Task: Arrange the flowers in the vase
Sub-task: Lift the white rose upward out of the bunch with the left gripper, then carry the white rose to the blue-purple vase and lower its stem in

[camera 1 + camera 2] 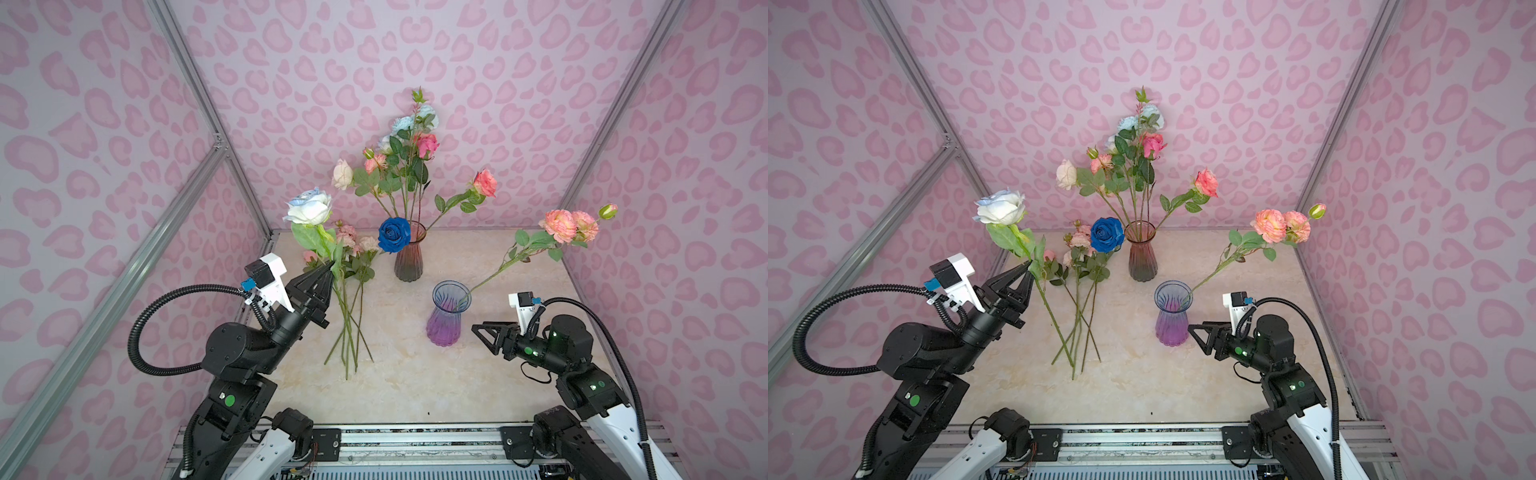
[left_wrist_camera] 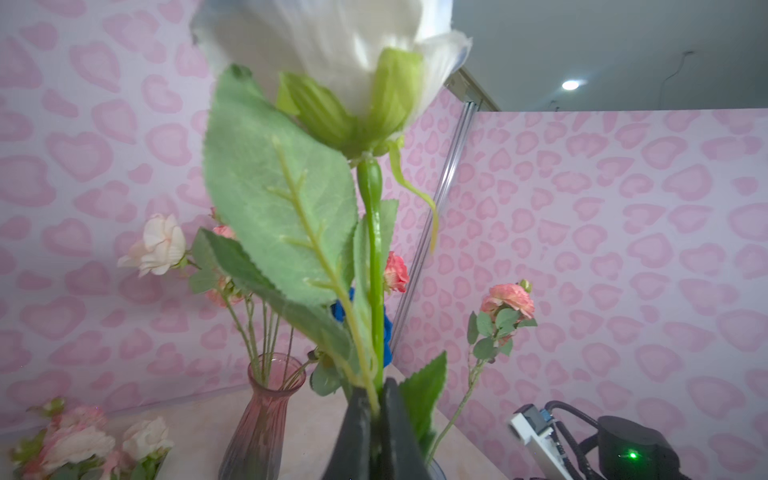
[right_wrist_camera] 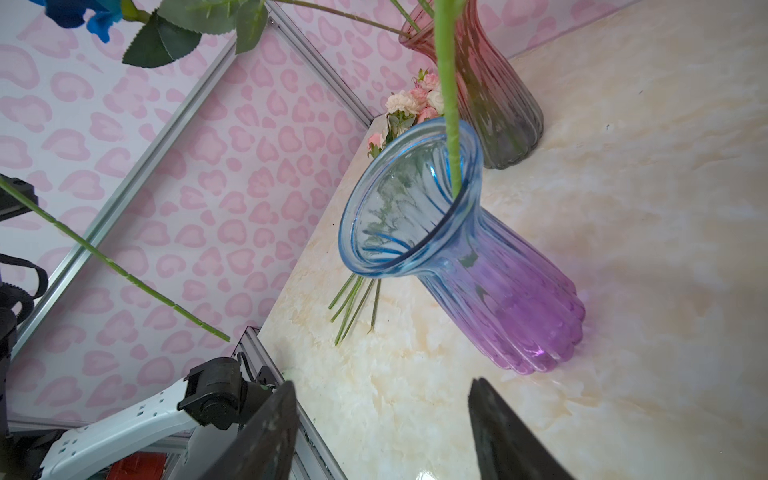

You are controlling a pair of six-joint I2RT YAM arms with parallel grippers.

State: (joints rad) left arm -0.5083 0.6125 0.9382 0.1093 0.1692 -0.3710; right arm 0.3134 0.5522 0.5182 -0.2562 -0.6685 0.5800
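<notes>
1. Our left end effector (image 1: 330, 269) is clamped tight on the stem of the white rose (image 1: 309, 208), just under its leaves, and holds it clear of the bench (image 1: 415, 386).
2. The rose stands steeply tilted: bloom up and toward the back, bare cut end hanging free below, toward the near edge.
3. The purple vase (image 1: 444, 328), with one peach flower (image 1: 569, 224) in it, lies to the right of that end effector. The red vase (image 1: 409, 262), holding most stems, stands further back.
4. Our right end effector (image 1: 482, 338) gapes empty, just beside the purple vase.
5. Loose flowers (image 1: 353, 316) lie on the bench near the held stem.
6. We judge the cut end must swing rightward over a vase mouth, and the left arm carries it.
</notes>
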